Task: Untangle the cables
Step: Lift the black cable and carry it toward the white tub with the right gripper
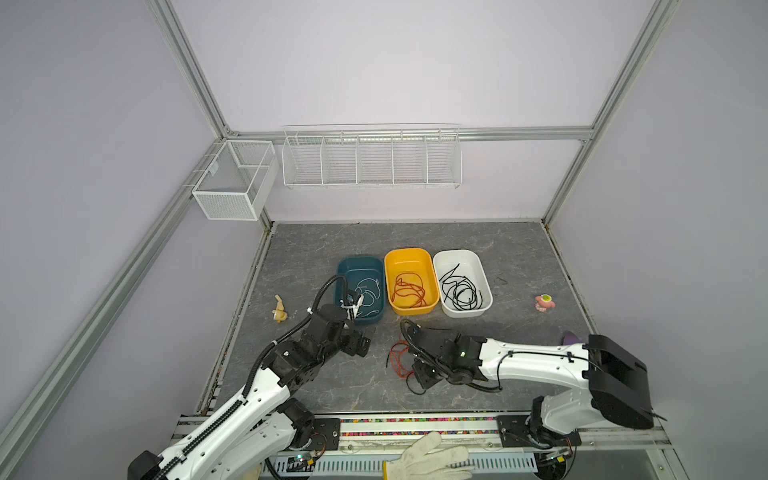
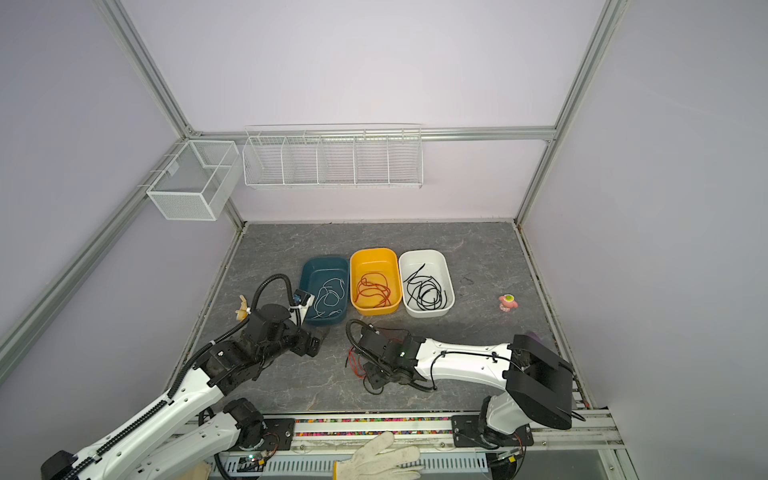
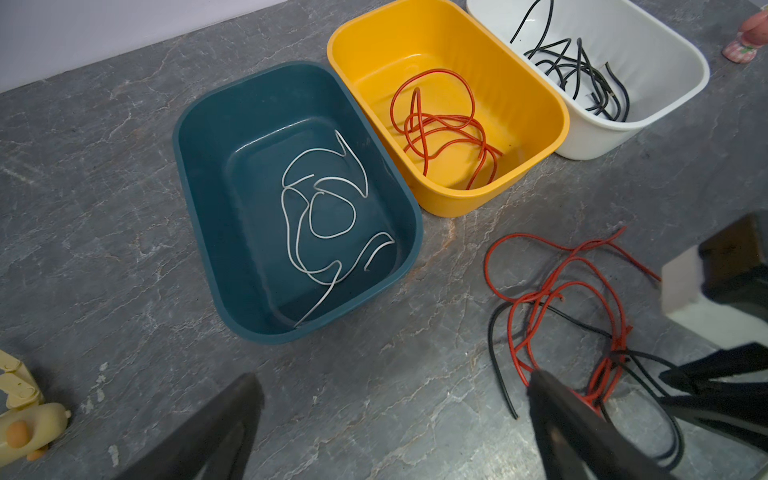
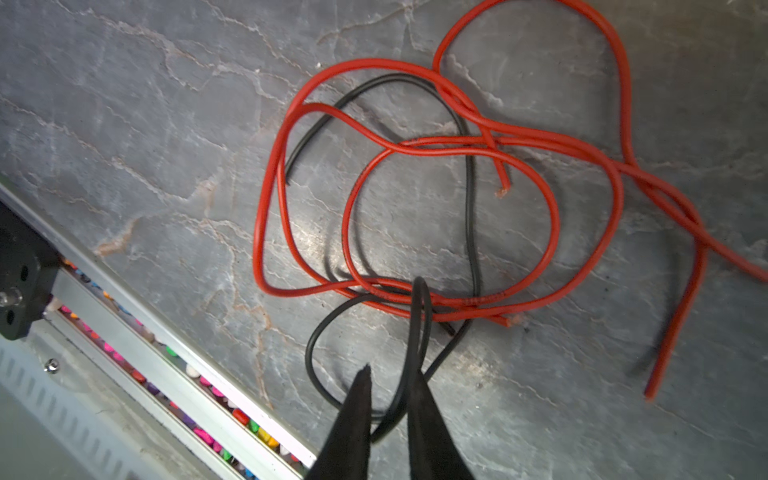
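My right fingers (image 4: 353,415) narrow, pinching black cable (image 4: 468,208), I think | it crosses red cable (image 4: 374,62) on desk (image 4: 124,124) | my left fingers (image 3: 224,424) wide, empty

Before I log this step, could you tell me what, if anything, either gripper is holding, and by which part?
The right gripper pinches the black cable at a raised bend, not an end. The left gripper is open, holding nothing.
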